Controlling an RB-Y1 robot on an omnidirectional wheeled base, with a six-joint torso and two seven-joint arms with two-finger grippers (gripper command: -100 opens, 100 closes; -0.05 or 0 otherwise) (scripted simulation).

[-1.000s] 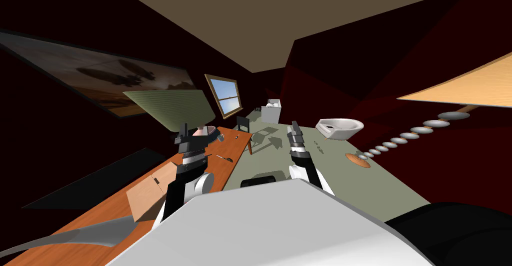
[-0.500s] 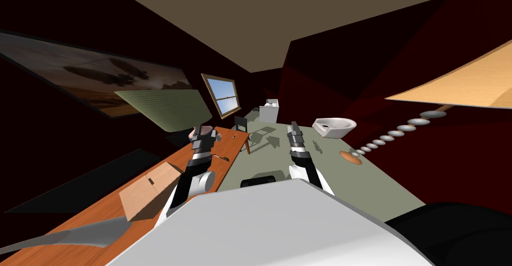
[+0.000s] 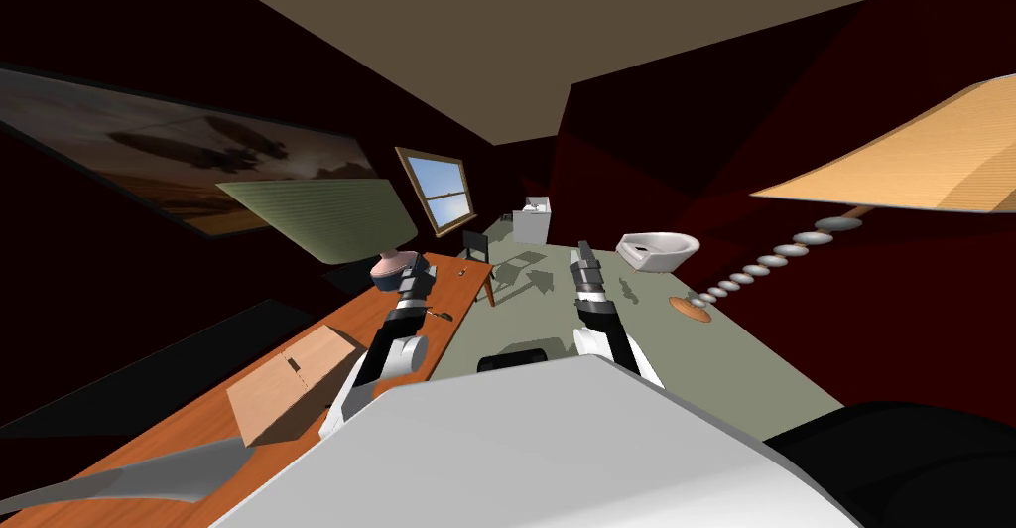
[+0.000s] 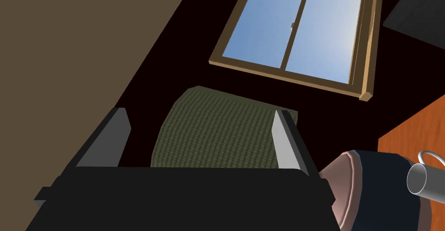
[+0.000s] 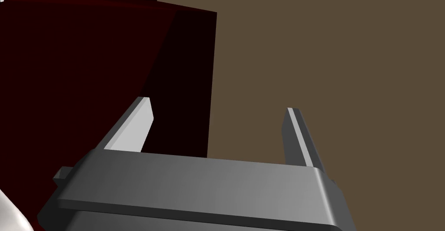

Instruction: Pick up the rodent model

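A small dark thing with a thin tail, likely the rodent model [image 3: 444, 315], lies on the orange wooden table [image 3: 198, 423] near its right edge. My left gripper [image 3: 419, 272] hangs over the table's far part, beside the lamp base [image 3: 390, 272] and past the model. In the left wrist view this gripper [image 4: 200, 112] is open, with the green lampshade [image 4: 221, 133] seen between its fingers and the pink and dark lamp base [image 4: 369, 185] close by. My right gripper [image 3: 583, 250] is raised over the floor, open and holding nothing [image 5: 219, 105].
A cardboard box [image 3: 288, 378] sits on the table near me. A metal mug [image 4: 423, 178] stands by the lamp base, and another tiny item [image 3: 462, 271] lies at the table's far end. Beyond are a dark chair [image 3: 479, 245], a white basin [image 3: 657, 250] and a floor lamp [image 3: 893, 170].
My left arm has shifted slightly to the right over the table, staying by the lamp base. The right arm has stayed put. The head view has shifted slightly.
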